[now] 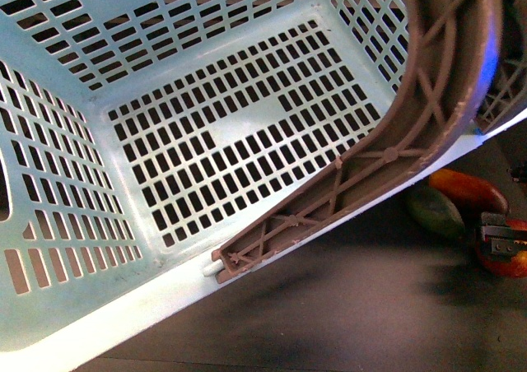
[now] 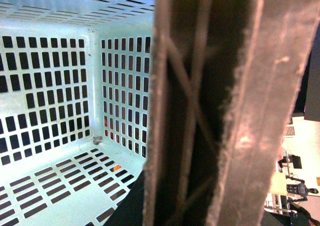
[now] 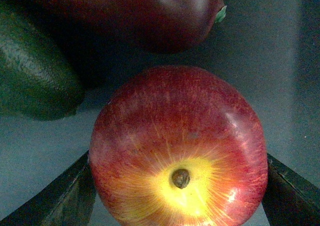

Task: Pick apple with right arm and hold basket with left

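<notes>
The aqua basket [image 1: 206,133] is tilted and fills most of the front view, its brown ribbed handle [image 1: 428,133] swung across its near rim. In the left wrist view the handle [image 2: 225,111] is very close and hides my left gripper's fingers, which are shut on it; the basket's slotted inside [image 2: 55,86] shows beyond. The red apple [image 3: 175,136] with its yellow stem dimple sits between the dark fingers [image 3: 60,196] of my right gripper [image 3: 177,198], which is shut on it. In the front view that gripper [image 1: 496,240] and apple [image 1: 509,265] are at the far right edge.
A red-orange mango [image 1: 469,189] and a dark green mango [image 1: 432,211] lie just beyond the apple, close to the basket's rim; they also show in the right wrist view as the red one [image 3: 140,11] and the green one [image 3: 30,71]. The dark tabletop [image 1: 329,306] lies below the basket.
</notes>
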